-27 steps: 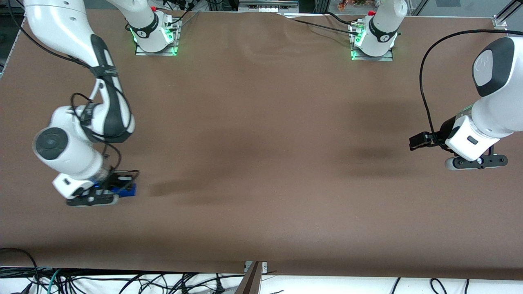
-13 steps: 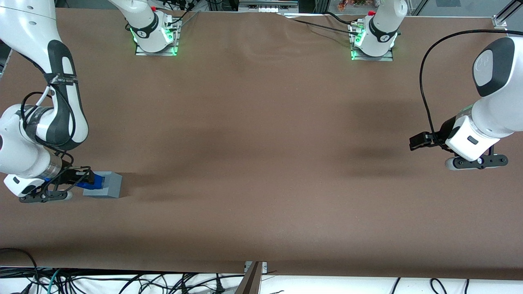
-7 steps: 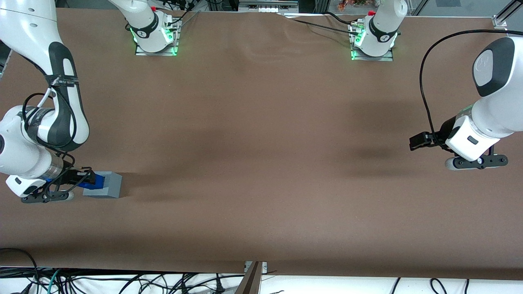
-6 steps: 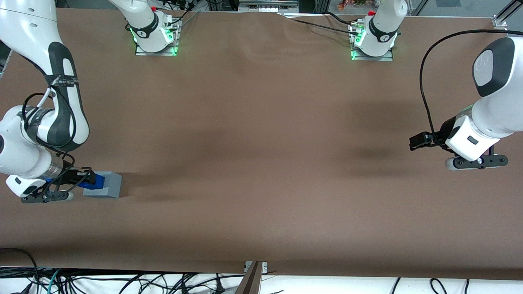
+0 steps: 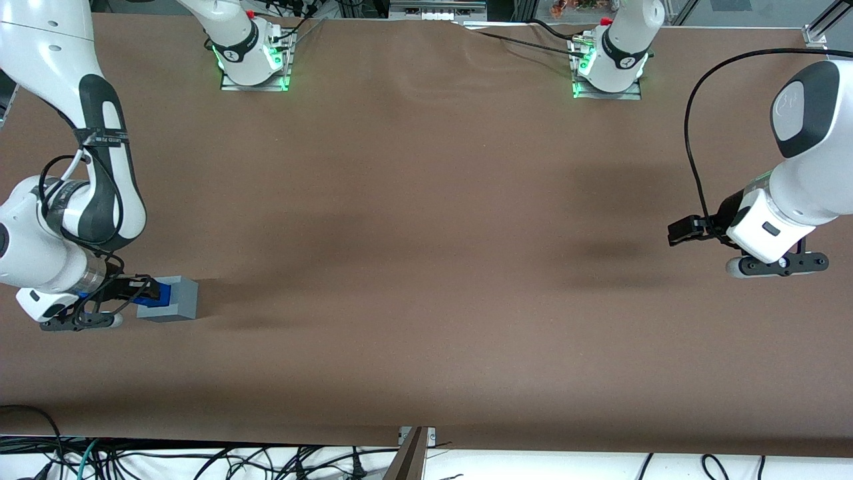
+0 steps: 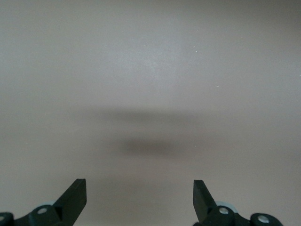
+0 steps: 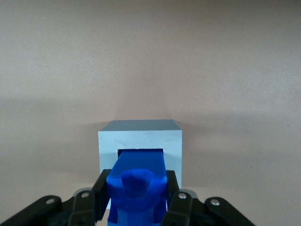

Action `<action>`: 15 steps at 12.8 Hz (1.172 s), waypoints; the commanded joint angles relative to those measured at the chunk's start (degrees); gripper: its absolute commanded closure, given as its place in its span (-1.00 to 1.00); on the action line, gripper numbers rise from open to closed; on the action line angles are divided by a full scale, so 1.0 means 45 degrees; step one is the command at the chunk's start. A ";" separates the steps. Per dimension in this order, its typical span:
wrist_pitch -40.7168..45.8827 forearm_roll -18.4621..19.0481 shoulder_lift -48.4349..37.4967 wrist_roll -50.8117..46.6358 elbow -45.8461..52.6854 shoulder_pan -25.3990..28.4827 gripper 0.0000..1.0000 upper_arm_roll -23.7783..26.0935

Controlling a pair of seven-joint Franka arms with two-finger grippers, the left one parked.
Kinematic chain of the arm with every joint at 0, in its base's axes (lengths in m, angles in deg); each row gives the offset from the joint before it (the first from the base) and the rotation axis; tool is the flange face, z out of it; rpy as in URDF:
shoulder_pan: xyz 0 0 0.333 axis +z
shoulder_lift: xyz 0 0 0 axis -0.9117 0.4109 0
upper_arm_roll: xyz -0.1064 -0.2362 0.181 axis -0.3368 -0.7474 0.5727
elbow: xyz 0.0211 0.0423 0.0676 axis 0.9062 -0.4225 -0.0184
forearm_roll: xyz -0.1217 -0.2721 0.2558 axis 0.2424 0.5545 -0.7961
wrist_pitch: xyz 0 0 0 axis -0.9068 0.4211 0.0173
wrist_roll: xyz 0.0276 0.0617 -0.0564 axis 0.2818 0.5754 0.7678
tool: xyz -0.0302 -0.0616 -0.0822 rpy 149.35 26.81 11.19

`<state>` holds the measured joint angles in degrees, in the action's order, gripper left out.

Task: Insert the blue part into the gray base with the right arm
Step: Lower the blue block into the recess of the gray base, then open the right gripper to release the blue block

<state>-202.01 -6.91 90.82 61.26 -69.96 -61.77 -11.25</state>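
Right arm (image 5: 80, 153): it is white with dark covers. It comes down the left side of the front view, at the working arm's end of the table.

Gripper (image 5: 136, 291): it is black and sits low at the left edge of the front view, right at the gray base. In the right wrist view the gripper (image 7: 137, 195) points straight at the base.

Jaws: they are closed tight on the blue part, one black finger (image 7: 101, 193) on each side of it. They are only as wide open as the part itself.

Blue part (image 7: 138, 181): it is bright blue with a bump on top. It is held between the jaws, and its front end reaches into the square hole of the base. In the front view only a little of the blue part (image 5: 148, 301) shows, at the side of the base, under the gripper.

Gray base (image 7: 140, 141): it is a light gray cube with a square hole in the face that looks at the gripper. In the front view the gray base (image 5: 176, 299) sits on the table in the lower left.

Table (image 5: 426, 267): it has a plain brown top with soft dark shadows across the middle.
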 commanded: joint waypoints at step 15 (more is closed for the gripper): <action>0.3384 0.0171 -0.2513 0.0221 0.1265 0.0955 -0.99 0.0170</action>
<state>-190.54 -7.26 82.38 61.26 -63.60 -58.47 -10.49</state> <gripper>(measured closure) 0.000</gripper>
